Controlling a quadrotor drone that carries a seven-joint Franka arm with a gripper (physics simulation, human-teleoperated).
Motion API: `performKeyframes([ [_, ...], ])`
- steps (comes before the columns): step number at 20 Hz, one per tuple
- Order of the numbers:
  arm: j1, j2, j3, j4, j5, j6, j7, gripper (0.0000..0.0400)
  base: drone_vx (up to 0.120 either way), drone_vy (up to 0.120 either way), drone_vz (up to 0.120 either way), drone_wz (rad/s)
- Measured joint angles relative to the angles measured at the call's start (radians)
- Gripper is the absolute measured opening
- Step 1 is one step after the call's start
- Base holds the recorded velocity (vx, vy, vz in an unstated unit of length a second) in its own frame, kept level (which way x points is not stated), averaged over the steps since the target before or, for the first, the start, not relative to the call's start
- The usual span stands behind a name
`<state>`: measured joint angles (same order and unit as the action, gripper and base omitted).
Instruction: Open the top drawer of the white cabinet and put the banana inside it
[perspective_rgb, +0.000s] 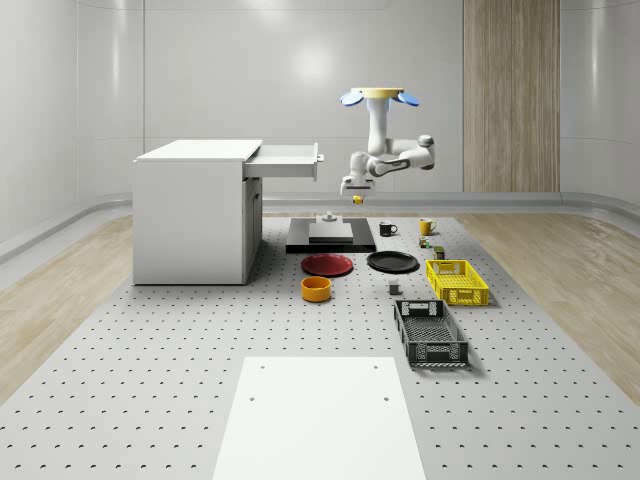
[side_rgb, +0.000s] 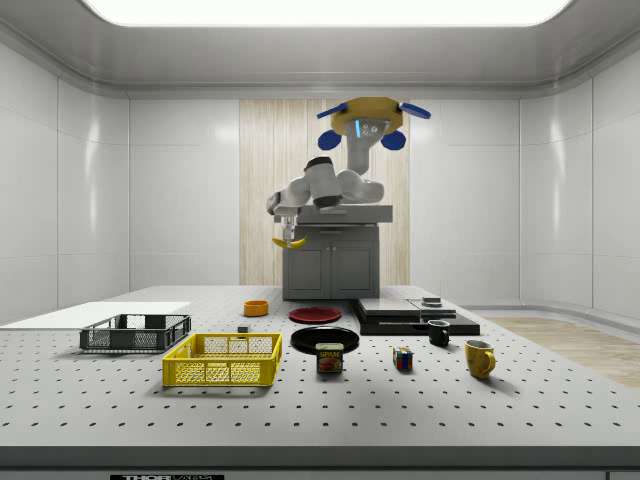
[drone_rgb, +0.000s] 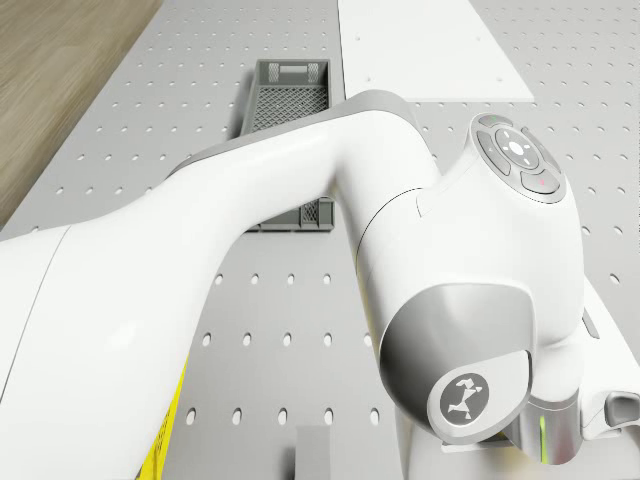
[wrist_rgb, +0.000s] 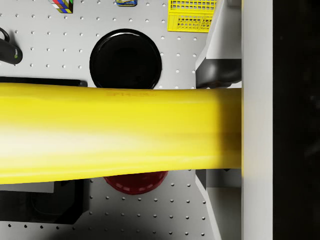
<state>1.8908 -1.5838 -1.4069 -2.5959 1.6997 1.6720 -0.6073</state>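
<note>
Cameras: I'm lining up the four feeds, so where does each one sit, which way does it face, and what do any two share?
Whole-scene view: off the robot, high, facing the white cabinet with its open top drawer; shows the hovering drone, arm and gripper.
Side view: low at the table's side, facing the cabinet front; drone, arm, held banana.
Drone view: on the drone body, looking down; arm, black crate.
Wrist view: along the gripper; banana close, black plate below.
Shared: whole-scene and side views both show the yellow crate.
</note>
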Motion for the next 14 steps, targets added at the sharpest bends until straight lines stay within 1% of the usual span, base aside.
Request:
performKeyframes([
  [14,0.002,-0.012,0.001,0.000,-0.005,0.011,-0.001,0.0193,-0.120,0.000,0.120,0.000],
])
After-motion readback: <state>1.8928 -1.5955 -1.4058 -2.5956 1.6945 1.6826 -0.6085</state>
